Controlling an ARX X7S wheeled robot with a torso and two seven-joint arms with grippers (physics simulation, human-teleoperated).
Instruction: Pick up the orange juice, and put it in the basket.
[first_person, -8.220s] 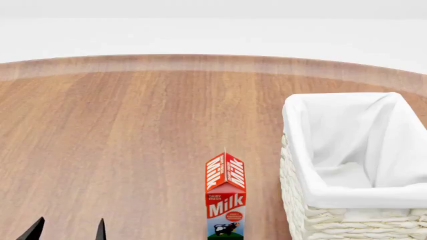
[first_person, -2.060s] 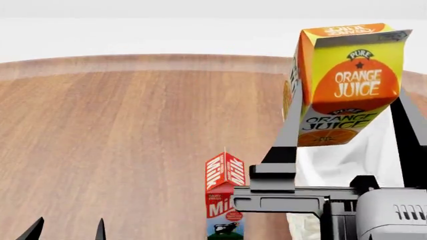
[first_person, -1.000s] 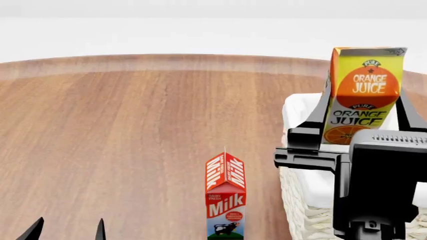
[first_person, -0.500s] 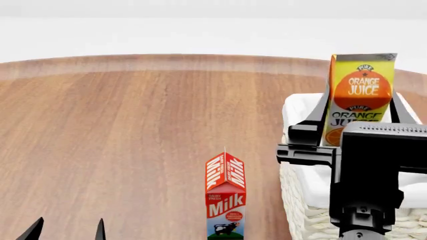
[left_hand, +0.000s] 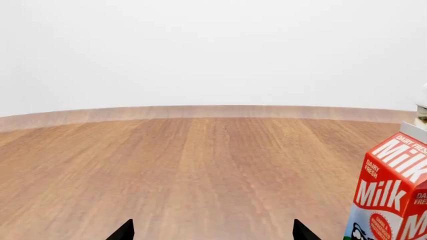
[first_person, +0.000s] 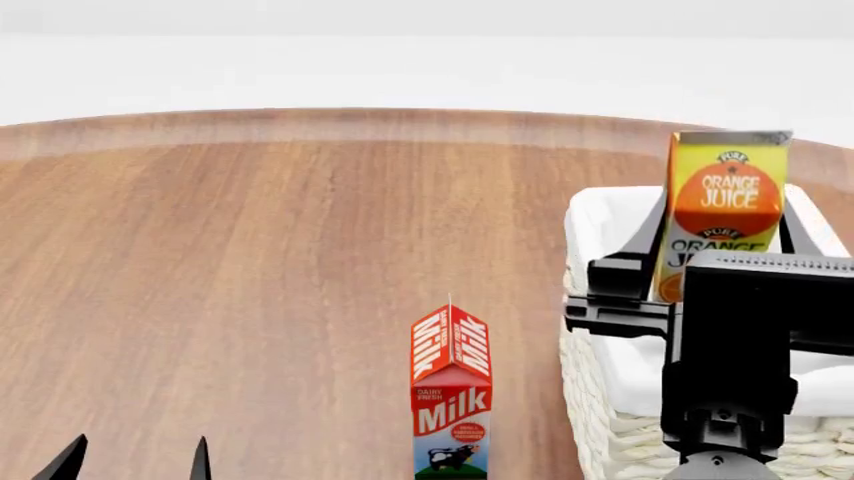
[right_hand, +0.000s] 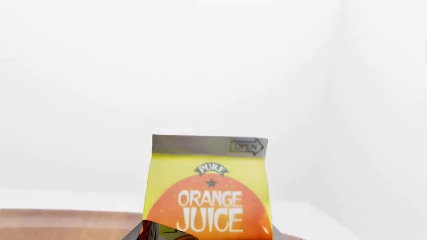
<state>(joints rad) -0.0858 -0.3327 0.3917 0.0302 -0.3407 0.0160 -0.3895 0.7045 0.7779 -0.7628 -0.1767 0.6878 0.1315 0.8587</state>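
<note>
We hold the orange juice (first_person: 725, 215) upright in our right gripper (first_person: 722, 262), its dark fingers (first_person: 642, 245) pressed against both sides of the carton's lower half. The carton hangs over the open basket (first_person: 590, 360), its base hidden behind the gripper body, so we cannot tell whether it touches the white liner inside. In the right wrist view the orange juice (right_hand: 209, 192) fills the lower middle, its grey gabled top with the small "OPEN" mark uppermost and the orange circle facing the camera, with the plain white room behind it.

The basket stands at the right edge of the wooden worktop (first_person: 267, 270). The milk carton (first_person: 451, 392) stands upright on the worktop just to the left of the basket, apart from it. In the left wrist view the milk carton (left_hand: 393, 195) shows at one side, near the left gripper.

Our left gripper (first_person: 134, 460) sits low at the near left of the worktop. Only its two black fingertips (left_hand: 124, 231) show, set wide apart with nothing between them.
</note>
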